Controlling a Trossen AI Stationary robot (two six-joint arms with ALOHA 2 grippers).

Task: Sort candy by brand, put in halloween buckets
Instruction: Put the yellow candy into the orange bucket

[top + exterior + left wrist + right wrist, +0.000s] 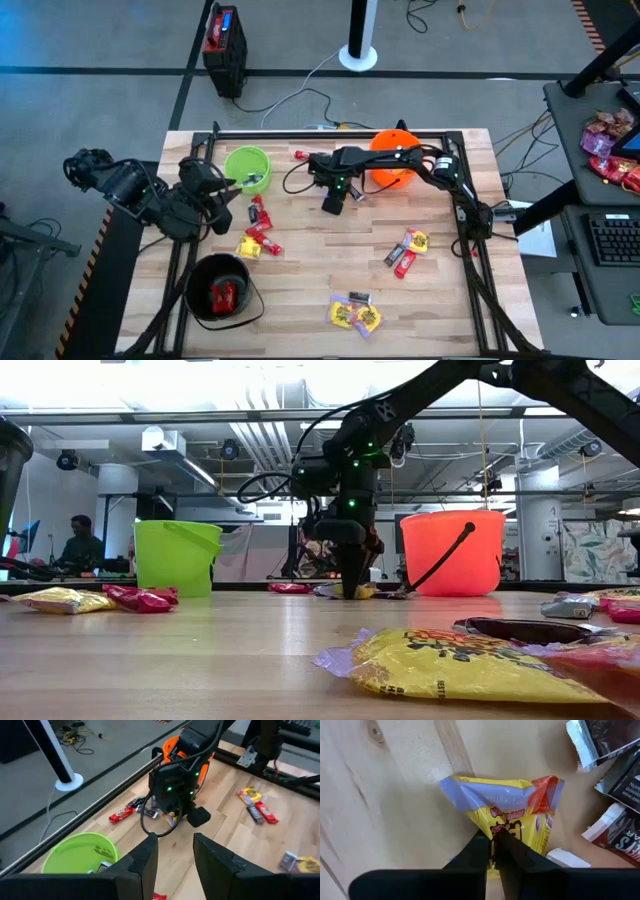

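Butcher-block wooden table (pixel 300 290) fills my overhead view, with grey floor and cables beyond it. From the left I see the left gripper (pixel 232 183) hovering beside the lime green bucket (pixel 247 167); its fingers (pixel 145 862) stand apart with nothing between them. Below it the black bucket (pixel 218 290) holds a red candy (pixel 223 295), and a red-and-yellow cluster of candy (pixel 257 232) lies between the two pails. Toward the middle, the right gripper (pixel 334 203) is down at the tabletop just beside the orange bucket (pixel 390 158). In its wrist view the fingers (pixel 479 851) are pressed together, pinching the yellow candy packet (pixel 512 822) around its middle; the packet lies flat, its long axis running straight away from the fingertips toward its purple-edged far end. Dark-wrapped candies (pixel 615 770) lie just beside it. Farther right, more candy (pixel 407 250) sits loose on the wood.
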